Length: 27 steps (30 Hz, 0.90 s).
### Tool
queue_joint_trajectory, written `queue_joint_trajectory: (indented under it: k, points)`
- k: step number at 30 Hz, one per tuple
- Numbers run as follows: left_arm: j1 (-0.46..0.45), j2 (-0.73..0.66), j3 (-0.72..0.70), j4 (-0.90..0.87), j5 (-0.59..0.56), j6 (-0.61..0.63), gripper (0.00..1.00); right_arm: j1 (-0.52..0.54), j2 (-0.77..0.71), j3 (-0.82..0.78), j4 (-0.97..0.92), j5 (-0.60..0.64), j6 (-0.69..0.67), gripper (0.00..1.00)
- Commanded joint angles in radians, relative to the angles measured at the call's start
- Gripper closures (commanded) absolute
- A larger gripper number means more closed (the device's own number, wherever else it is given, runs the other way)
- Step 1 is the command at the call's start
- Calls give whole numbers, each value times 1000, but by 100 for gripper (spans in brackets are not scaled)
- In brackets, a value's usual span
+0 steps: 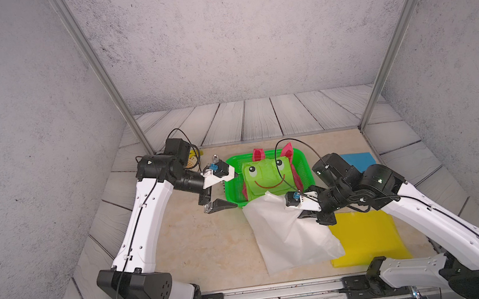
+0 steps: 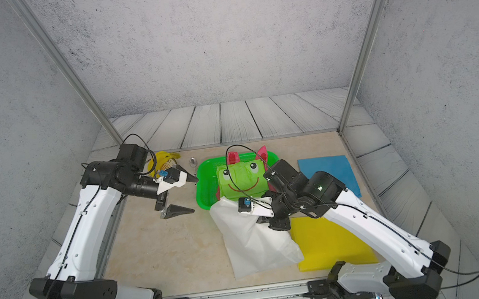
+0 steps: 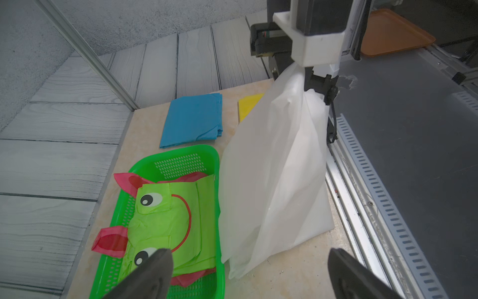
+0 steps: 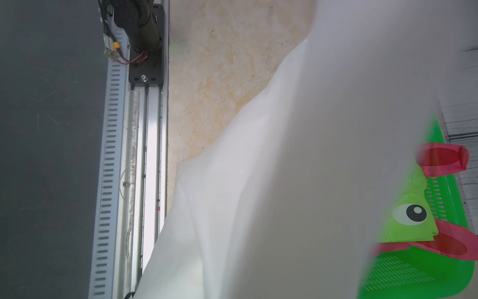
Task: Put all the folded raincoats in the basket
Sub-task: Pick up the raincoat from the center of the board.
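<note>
Right gripper (image 3: 310, 77) is clamped on the bunched top of the white raincoat (image 1: 289, 237), a thin, milky, half-translucent plastic sheet. It hangs in long soft creases and widens toward its lower end, which rests on the pale marbled table (image 1: 206, 247). It hangs just near of the basket (image 1: 303, 164), at the basket's near rim. The gripper's fingertips are buried in the folds, and in the right wrist view the sheet covers most of the picture.

The basket is bright green plastic, rectangular, with slotted mesh walls and a rolled rim. In it lies a folded lime-green frog raincoat (image 1: 266, 173) with printed eyes, a red smile and pink ear flaps that stick out over the far rim. Its near part is hidden behind the white sheet.

The left gripper (image 1: 235, 190) hovers at the basket's left side with its dark wedge-shaped fingers wide apart, holding nothing.

A flat folded blue raincoat (image 2: 327, 170) lies to the far right, and a folded yellow raincoat (image 1: 366, 234) lies to the near right, partly under the right arm.
</note>
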State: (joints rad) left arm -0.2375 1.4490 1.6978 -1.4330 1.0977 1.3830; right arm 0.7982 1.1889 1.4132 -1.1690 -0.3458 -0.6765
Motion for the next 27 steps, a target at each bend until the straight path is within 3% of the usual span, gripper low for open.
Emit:
queue_joint_trajectory:
  k: [1,3,10,15,21,27]
  points:
    - [-27,19,-63,-53,149,125,1,2,-42,-27,-93,64,-160,100]
    - [-85,39,-82,-59,134,170,1,2,-72,-47,-91,109,-212,100]
    - [-241,126,-111,185,44,-33,0,1,-147,-87,-47,199,-326,100]
    - [-319,178,-130,246,35,-63,0,1,-159,-104,-12,255,-315,100]
    - [-347,164,-234,245,109,-19,0,-1,-175,-150,37,299,-323,100]
    - [-342,109,-327,215,36,32,0,-3,-180,-173,82,332,-332,100]
